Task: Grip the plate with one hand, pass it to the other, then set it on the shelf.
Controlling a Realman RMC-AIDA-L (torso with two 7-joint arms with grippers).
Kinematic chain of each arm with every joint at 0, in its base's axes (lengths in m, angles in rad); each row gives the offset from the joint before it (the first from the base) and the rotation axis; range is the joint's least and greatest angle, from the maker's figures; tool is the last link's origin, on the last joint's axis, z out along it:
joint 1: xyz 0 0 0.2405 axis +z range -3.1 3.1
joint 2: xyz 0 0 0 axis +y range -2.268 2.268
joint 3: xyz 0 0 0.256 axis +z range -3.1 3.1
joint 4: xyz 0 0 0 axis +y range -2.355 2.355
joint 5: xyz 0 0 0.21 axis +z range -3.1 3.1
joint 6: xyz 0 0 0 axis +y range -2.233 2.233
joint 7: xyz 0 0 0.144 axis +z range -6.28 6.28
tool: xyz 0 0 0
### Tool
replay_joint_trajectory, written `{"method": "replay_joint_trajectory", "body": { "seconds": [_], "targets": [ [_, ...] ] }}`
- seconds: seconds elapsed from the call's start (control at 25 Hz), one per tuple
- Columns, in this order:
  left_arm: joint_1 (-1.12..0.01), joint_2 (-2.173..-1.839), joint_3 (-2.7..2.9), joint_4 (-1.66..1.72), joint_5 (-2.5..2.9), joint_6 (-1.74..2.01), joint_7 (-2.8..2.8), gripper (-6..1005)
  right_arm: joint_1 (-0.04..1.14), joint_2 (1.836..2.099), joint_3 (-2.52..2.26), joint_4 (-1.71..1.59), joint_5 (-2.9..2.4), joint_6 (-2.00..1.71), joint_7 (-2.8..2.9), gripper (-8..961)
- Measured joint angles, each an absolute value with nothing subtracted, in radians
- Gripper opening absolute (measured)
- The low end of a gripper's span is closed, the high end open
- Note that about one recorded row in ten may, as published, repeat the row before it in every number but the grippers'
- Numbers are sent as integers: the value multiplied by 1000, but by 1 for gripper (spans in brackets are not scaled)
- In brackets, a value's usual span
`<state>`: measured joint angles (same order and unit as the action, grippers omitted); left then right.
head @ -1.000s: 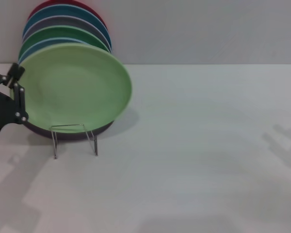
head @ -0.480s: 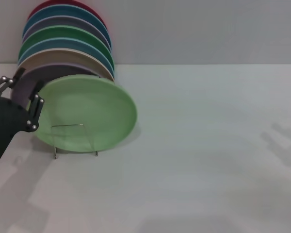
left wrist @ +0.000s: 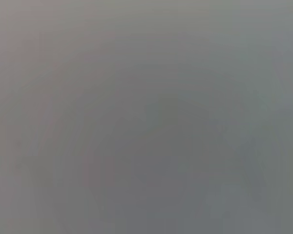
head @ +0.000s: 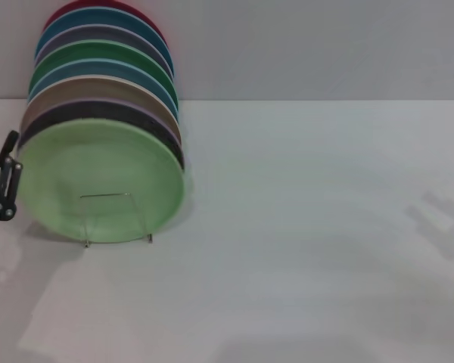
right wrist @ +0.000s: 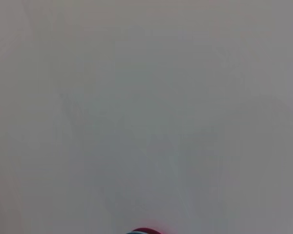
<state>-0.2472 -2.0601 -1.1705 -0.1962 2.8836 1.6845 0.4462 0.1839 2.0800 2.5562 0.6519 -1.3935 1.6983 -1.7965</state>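
Observation:
The pale mint-green plate [head: 98,181] stands nearly upright on the wire rack [head: 117,219], leaning back against the front of the row of plates. My left gripper [head: 4,185] shows only as a black piece at the left edge of the head view, right beside the plate's left rim; I cannot tell if it touches the rim. The right gripper is out of the head view. The left wrist view shows only a grey blur. The right wrist view shows bare wall.
Several coloured plates [head: 98,68] stand in a row behind the mint one, among them dark green, blue, lilac and red. The white table [head: 325,227] stretches to the right and front. A sliver of the red plate rim [right wrist: 146,230] shows in the right wrist view.
The mint plate has dropped and shifted left, from held tilted above the rack to standing against the plate row. My left gripper has drawn back to the left edge.

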Motion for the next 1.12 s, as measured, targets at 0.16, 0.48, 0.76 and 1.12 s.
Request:
{"method": "replay_joint_trajectory", "body": {
  "seconds": [0.16,0.48,0.76,1.12],
  "targets": [
    [-242,-2060,-1194,-184,2883,1686,433,444,184,2080,2555,652,-1394,1698,-1796,666],
    [-212,-2070,-1375,-189,2840,1679,276,470,174,2084,2561,629,-1388,1698,-1891,690],
    [-211,-2063,-1537,-135,2790,1594,-173,534,177,2092,2564,385,-1253,1662,-2484,710],
    [-205,-2074,-1536,-105,2799,1535,-159,754,186,2092,2559,213,-981,1576,-2707,755]
  ]
}}
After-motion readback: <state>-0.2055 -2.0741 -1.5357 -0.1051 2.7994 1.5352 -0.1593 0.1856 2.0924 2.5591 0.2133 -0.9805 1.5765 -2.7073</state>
